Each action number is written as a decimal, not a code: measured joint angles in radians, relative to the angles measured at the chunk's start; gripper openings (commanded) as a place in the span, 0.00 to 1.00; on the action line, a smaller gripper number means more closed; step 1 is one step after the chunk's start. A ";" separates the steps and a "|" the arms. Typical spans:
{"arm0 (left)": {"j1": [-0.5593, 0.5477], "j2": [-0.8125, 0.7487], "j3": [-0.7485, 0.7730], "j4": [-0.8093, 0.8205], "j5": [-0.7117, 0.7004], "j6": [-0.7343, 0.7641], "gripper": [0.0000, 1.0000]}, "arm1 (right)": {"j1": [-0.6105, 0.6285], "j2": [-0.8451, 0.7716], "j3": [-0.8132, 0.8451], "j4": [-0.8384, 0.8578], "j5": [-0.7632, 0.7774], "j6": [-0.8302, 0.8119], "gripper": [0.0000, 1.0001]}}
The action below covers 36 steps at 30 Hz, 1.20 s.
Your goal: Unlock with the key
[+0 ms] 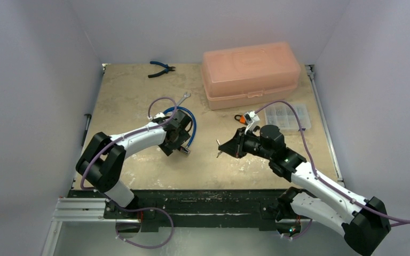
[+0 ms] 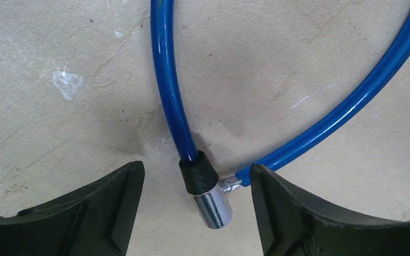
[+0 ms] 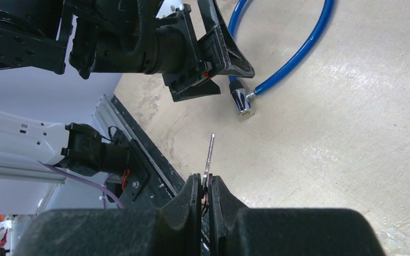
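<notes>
Bottom centre of the right wrist view, the right gripper [image 3: 206,184] pinches the key [image 3: 210,154], blade up. The left gripper [image 2: 196,169] gapes on either side of the lock barrel [image 2: 211,205], lower centre of its view, holding nothing.

A: How are your arms sitting right now?
B: My left arm [image 1: 139,133] reaches forward with its wrist bent over, so the left gripper [image 2: 197,176] points straight down, fingers [image 2: 107,213] spread wide apart.
A: And the other side?
B: I have the right arm [image 1: 320,186] stretched forward and turned leftward, the right gripper [image 3: 205,184] lying near level, its fingers pinched tight on the key [image 3: 210,154], which sticks out past the tips.
</notes>
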 measured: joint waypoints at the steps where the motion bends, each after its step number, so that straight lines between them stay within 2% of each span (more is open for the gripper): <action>1: 0.000 0.003 0.000 0.006 0.002 0.000 0.71 | 0.000 0.004 0.000 0.001 -0.002 -0.001 0.00; 26: 0.003 0.174 0.153 -0.122 0.059 -0.029 0.53 | 0.000 0.058 -0.002 0.037 -0.021 -0.044 0.00; 36: 0.010 0.182 0.153 -0.141 0.079 -0.020 0.01 | 0.000 0.058 -0.002 0.035 -0.021 -0.064 0.00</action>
